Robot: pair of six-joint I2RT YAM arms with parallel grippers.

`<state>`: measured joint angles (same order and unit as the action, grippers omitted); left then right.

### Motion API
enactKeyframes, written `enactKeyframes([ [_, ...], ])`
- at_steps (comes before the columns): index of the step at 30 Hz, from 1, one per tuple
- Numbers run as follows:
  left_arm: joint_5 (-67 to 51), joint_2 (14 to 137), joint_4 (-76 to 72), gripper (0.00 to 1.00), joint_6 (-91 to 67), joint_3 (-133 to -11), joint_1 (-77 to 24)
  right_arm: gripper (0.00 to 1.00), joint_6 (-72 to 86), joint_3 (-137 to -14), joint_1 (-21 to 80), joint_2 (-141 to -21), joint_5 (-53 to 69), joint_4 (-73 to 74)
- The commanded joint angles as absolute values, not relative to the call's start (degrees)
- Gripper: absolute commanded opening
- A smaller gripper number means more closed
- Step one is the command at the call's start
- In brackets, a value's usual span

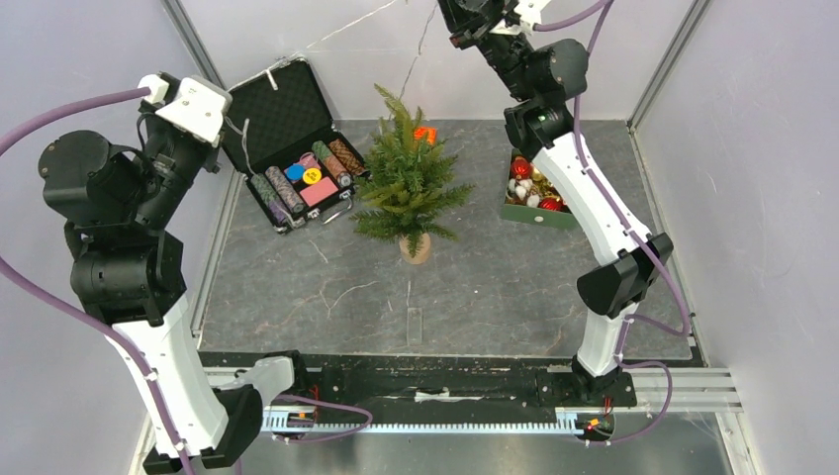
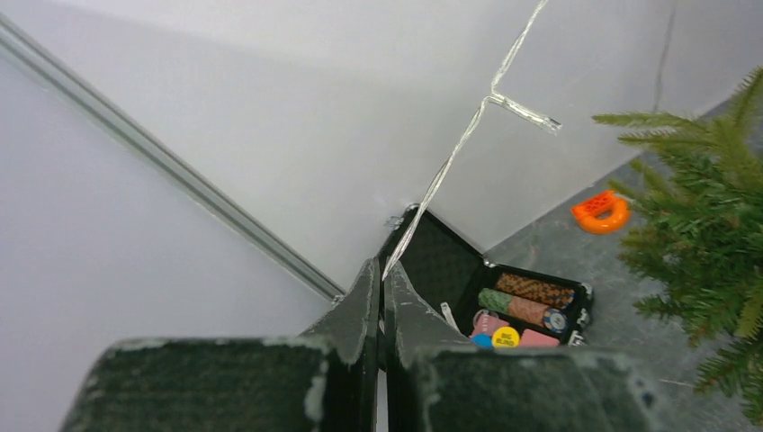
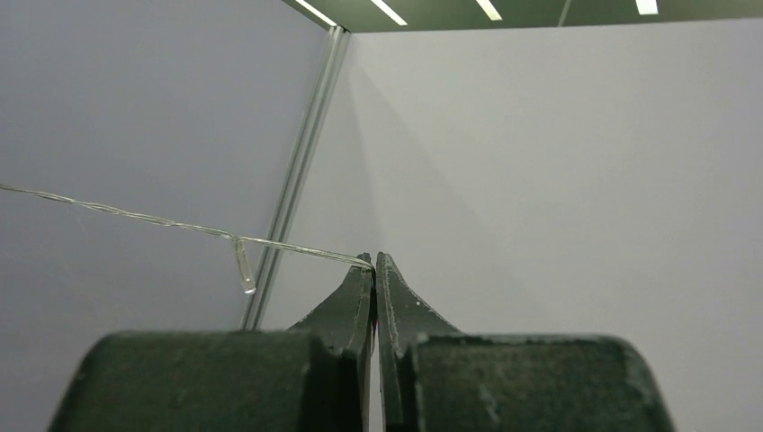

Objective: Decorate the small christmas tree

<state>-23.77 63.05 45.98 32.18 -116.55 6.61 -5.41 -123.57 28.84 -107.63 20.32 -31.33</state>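
The left tool [image 2: 382, 270] is clenched on a thin clear wire [image 2: 468, 135], which leaves its tips and climbs ahead and to the right. The right tool [image 3: 374, 261], held high and likewise clenched, pinches the same wire, which runs off to its left. The wire's long axis therefore spans tool to tool. The small christmas tree [image 1: 406, 183] stands upright on the counter [image 1: 475, 297], ahead-right of and below the left tool, apparently the nearer one. Lowering the span onto its branches seems the coming move.
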Motion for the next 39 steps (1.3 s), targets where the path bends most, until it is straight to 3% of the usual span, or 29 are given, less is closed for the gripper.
enactKeyframes([
  [1,-11.22,60.96,44.63,0.02,35.51,-119.13,7.51,0.0,-3.53,-124.4,26.02,-104.05,14.95,-37.33],
  [6,-8.11,59.98,43.77,0.02,37.79,-118.92,7.56,0.0,1.64,-127.11,26.92,-105.3,17.94,-39.72],
  [15,-8.62,58.96,44.53,0.02,39.06,-118.75,7.51,0.0,-3.87,-125.51,27.71,-100.41,16.82,-39.71],
  [29,-26.58,56.6,52.71,0.02,38.36,-113.84,7.56,0.0,-16.87,-110.37,21.72,-91.28,15.02,-28.27],
  [35,-28.67,56.49,52.23,0.02,37.48,-110.99,7.56,0.0,-13.97,-113.63,21.01,-99.28,16.47,-27.02],
  [39,-26.17,56.43,50.91,0.02,36.01,-110.3,7.56,0.0,-6.82,-119.65,20.99,-106.18,13.61,-36.56],
])
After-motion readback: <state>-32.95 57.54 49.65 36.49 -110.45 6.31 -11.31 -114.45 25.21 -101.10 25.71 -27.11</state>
